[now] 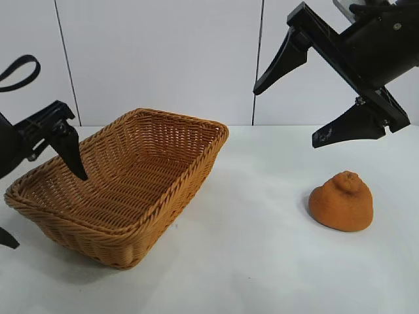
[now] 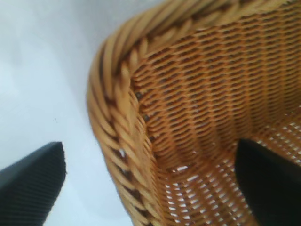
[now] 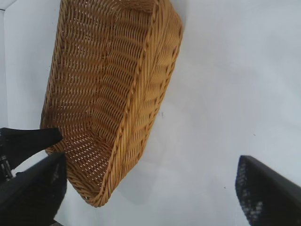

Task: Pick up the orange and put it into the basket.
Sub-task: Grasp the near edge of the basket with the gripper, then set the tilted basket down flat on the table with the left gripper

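On the right of the white table (image 1: 262, 261), the orange (image 1: 342, 201) sits alone, well apart from the basket (image 1: 173, 190) at the left. High above it and slightly toward the far side hangs the right gripper (image 1: 298, 104), its two black fingers spread wide and holding nothing. The left gripper (image 1: 46, 190) is also spread, straddling the basket's near-left rim with one finger inside and one outside, not touching the fruit.

The step in hand looks like the left gripper's grasp of the basket rim. To pick up the orange well afterwards, I would bring the right gripper straight down so the fingers pass either side of the dome at its broadest part, low on the body, rather than on the knobby bump at the top, where a pinch would likely slip off. The jaw spread seems ample for the fruit. Closing should be gentle, since the skin may give.

The orange is a dull orange-brown mound, matte and rough, flat where it meets the table. The basket is tan-orange wicker, tightly woven, with sloping walls and a thick braided rim; small gaps show between the strands. The fingers are hard black plastic with finely ribbed pads.
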Tool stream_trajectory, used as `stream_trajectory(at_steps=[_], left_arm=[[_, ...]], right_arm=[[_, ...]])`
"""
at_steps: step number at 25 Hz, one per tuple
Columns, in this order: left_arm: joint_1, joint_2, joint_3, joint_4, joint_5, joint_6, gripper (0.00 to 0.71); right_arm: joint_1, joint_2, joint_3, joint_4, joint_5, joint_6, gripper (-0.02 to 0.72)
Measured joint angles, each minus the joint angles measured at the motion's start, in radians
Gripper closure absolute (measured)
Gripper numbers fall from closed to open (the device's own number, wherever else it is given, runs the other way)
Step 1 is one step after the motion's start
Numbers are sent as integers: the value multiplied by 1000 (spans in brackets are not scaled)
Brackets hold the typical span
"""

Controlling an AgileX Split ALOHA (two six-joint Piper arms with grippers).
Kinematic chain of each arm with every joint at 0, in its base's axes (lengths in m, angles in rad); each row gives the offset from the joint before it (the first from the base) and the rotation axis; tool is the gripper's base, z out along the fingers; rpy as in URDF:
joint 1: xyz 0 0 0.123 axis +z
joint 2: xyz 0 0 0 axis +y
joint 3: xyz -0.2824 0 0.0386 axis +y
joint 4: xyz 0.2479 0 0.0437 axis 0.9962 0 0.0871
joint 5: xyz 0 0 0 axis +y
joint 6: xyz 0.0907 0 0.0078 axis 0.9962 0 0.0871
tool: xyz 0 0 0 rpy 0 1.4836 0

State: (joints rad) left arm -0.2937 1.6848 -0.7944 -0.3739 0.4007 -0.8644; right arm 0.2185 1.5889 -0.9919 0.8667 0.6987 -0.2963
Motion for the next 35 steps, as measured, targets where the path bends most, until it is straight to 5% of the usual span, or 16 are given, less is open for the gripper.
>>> stream_trajectory(at_steps=[9,12,18,35], left_arm=[[-13,117,0,3,-71,-1,32],[-13,117,0,-6,-70,-1,177],[-13,117,-1,-32,-67,-24,611],[24,136,-333,-8,203,59,618]], right_arm=[[0,0,0,0,0,0,36],[0,0,0,0,0,0,36],[0,0,0,0,0,0,36],[0,0,0,-4,5,0,36]])
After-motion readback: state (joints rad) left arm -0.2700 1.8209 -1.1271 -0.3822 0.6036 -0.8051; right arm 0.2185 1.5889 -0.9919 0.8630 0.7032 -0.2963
